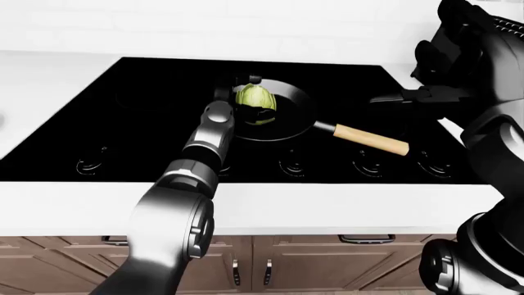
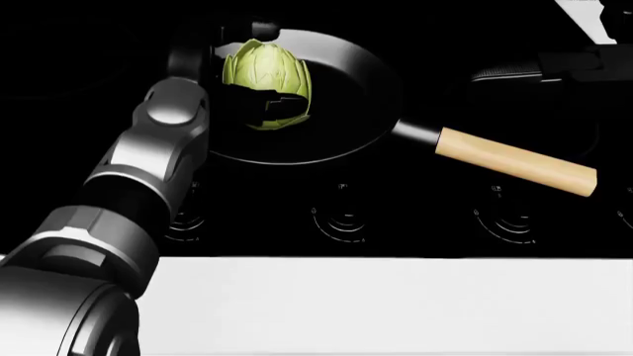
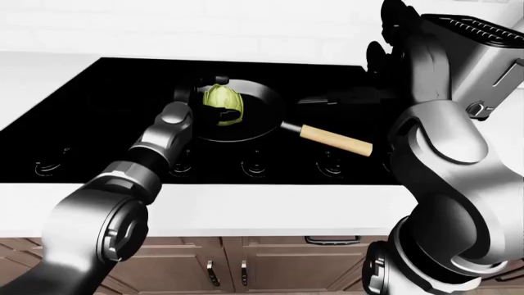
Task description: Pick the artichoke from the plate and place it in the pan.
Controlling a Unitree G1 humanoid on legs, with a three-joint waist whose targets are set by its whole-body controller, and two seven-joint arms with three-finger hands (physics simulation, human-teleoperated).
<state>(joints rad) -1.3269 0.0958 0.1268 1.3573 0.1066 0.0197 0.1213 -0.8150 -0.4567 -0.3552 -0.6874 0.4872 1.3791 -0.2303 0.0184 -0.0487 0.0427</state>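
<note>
The green artichoke (image 2: 262, 70) is inside the black pan (image 2: 366, 96), on the pan's left side, in the head view. My left hand (image 1: 252, 98) reaches in from the lower left and its dark fingers (image 2: 275, 110) close round the artichoke from above and below. I cannot tell whether the artichoke rests on the pan's floor. The pan has a wooden handle (image 2: 514, 159) pointing right. My right hand (image 1: 430, 77) is raised at the upper right, fingers spread, holding nothing. The plate does not show.
The pan stands on a black cooktop (image 1: 123, 110) with burner markings (image 1: 290, 167) along its lower edge. A white counter (image 1: 327, 206) runs below it, with brown cabinet doors (image 1: 327, 264) underneath. My right arm (image 3: 442, 160) fills the right of the right-eye view.
</note>
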